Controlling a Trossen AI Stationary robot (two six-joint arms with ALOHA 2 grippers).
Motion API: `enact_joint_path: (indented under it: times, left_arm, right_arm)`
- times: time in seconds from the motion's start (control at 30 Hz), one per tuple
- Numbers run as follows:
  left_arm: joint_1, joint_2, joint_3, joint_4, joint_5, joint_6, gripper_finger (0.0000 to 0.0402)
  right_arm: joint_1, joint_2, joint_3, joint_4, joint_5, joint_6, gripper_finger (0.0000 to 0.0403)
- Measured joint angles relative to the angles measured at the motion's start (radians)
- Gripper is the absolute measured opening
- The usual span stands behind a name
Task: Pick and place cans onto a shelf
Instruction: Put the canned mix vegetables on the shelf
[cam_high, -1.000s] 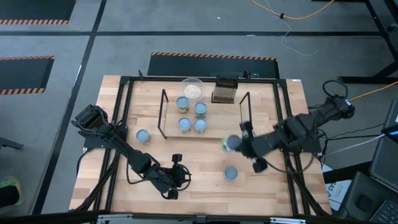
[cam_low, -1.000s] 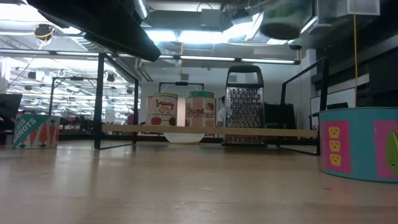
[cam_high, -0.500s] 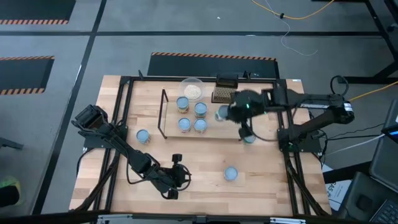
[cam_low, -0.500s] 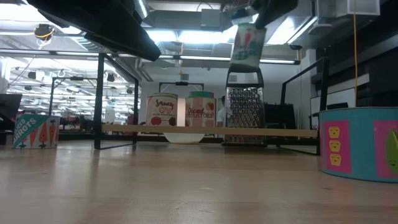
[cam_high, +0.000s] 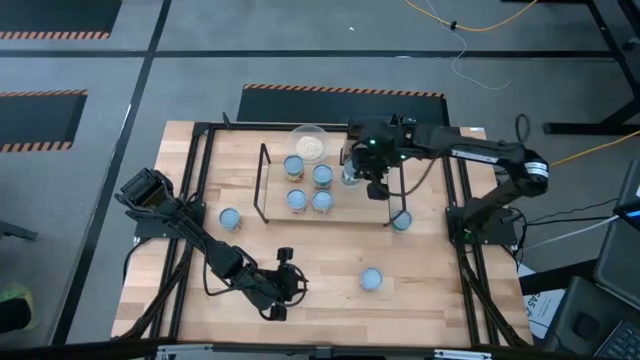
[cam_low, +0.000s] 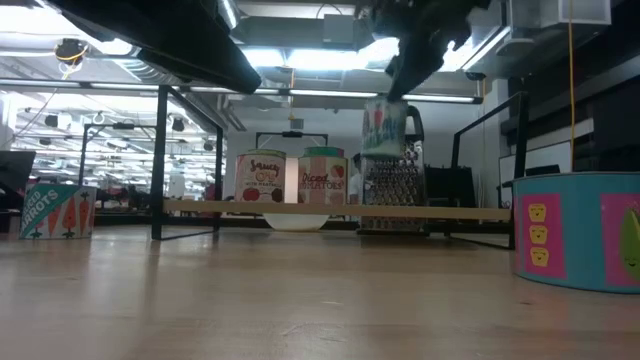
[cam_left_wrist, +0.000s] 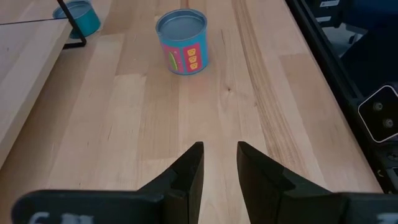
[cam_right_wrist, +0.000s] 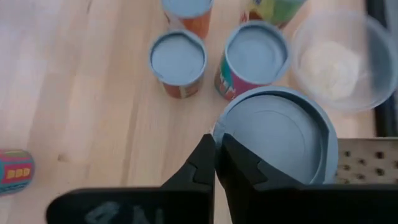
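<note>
The right gripper (cam_high: 352, 176) hung over the shelf (cam_high: 340, 214), near its right end and toward the back edge of the table (cam_high: 320, 290), with its fingers (cam_right_wrist: 239, 168) pinched on the rim of a can (cam_right_wrist: 280, 140). In the low view that held can (cam_low: 384, 127) was clear of the shelf board, in the air above it. Four cans (cam_high: 308, 185) stood in a cluster on the shelf's left half, just beside the held one.

Off the shelf, one can (cam_high: 229, 218) stood near the table's left edge, another (cam_high: 401, 221) just outside the shelf's right wire frame, and a third (cam_high: 371, 279) toward the front edge. A clear bowl (cam_high: 309, 143) and a grater (cam_high: 362, 148) stood behind the shelf at the back edge.

The left gripper (cam_high: 283, 283) waited low near the front edge, its fingers (cam_left_wrist: 186, 176) parted by a narrow gap and holding nothing, though how close it sat to the wood was hard to judge.
</note>
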Motion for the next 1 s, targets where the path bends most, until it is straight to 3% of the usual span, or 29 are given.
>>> enact_joint_path:
  times: [0.4, 1.0]
  left_arm:
    - [0.0, 0.0, 0.0, 0.001, 0.001, 0.0, 0.0089]
    - [0.0, 0.0, 0.0, 0.001, 0.002, 0.0, 0.0089]
  right_arm:
    - [-0.036, 0.185, -0.001, 0.006, -0.006, -0.04, 0.0018]
    - [-0.042, 0.201, 0.0, 0.031, -0.035, -0.04, 0.0018]
